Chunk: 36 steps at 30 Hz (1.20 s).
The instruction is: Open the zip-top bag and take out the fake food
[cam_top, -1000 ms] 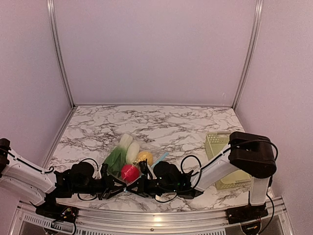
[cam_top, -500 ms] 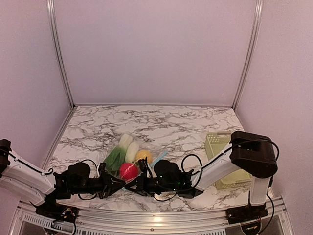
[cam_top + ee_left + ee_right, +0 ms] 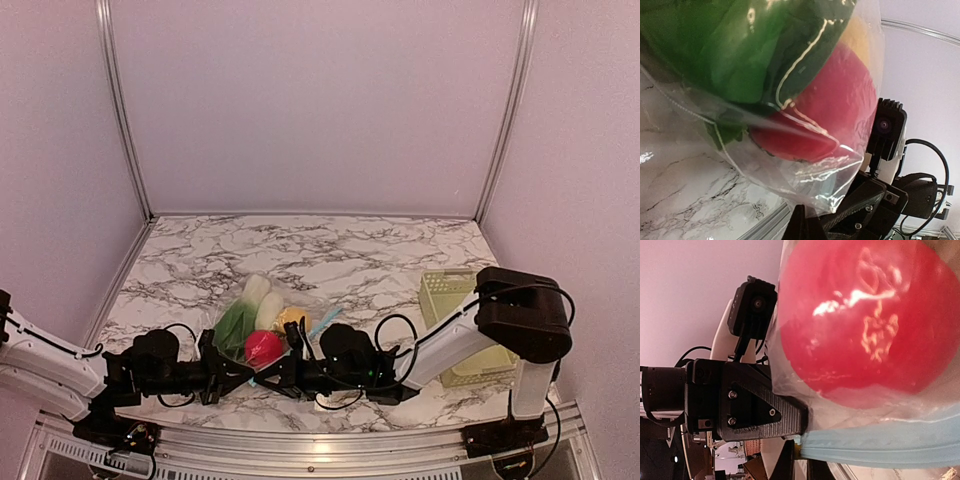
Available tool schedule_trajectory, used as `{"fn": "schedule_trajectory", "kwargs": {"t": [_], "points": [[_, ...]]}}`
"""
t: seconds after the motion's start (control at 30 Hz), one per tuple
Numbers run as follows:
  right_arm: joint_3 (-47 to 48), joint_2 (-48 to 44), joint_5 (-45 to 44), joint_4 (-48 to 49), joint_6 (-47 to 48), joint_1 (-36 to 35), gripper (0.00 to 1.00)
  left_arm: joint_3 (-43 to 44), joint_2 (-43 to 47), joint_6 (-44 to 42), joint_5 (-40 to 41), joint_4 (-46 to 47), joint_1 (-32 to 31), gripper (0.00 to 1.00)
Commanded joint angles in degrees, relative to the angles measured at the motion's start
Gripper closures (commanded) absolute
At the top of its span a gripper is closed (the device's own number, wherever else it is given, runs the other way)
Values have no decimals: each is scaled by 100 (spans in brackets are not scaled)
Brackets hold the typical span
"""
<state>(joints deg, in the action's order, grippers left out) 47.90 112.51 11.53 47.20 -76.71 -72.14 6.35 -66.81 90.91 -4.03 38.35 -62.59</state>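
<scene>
Barely begun: the left hand [image 3: 238,374] and right hand [image 3: 272,376] each pinch the lip of the zip-top bag [image 3: 832,170], seemingly unopened, with the red fruit [image 3: 850,315] and the rest inside.

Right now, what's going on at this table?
Both arms lie low at the near edge. The left fingers and right fingers each pinch the near end of the zip-top bag, the right at its blue zipper strip. The red fruit and green vegetable are inside the bag; nothing is out yet.
</scene>
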Motion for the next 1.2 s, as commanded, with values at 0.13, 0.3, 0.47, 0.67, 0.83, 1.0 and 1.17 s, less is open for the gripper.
{"fn": "schedule_trajectory", "kwargs": {"t": [0.13, 0.3, 0.47, 0.67, 0.83, 1.0, 1.17], "points": [[-290, -136, -178, 416, -290, 150, 100, -44, 454, -120, 0, -727, -25, 100], [-448, -224, -313, 454, -351, 206, 99, -71, 667, -143, 24, -959, -17, 100], [-565, -289, -399, 449, -371, 268, 96, -67, 719, -169, -13, -1058, -23, 100], [-702, -347, -473, 452, -406, 334, 96, -84, 754, -171, -27, -1095, -22, 100], [-804, -396, -519, 402, -384, 405, 96, -56, 777, -220, -70, -1159, -25, 100], [-889, -412, -596, 363, -336, 481, 96, -34, 833, -245, -141, -1270, -24, 100], [-1053, -498, -663, 419, -300, 598, 96, -10, 918, -262, -167, -1436, -25, 100]]}}
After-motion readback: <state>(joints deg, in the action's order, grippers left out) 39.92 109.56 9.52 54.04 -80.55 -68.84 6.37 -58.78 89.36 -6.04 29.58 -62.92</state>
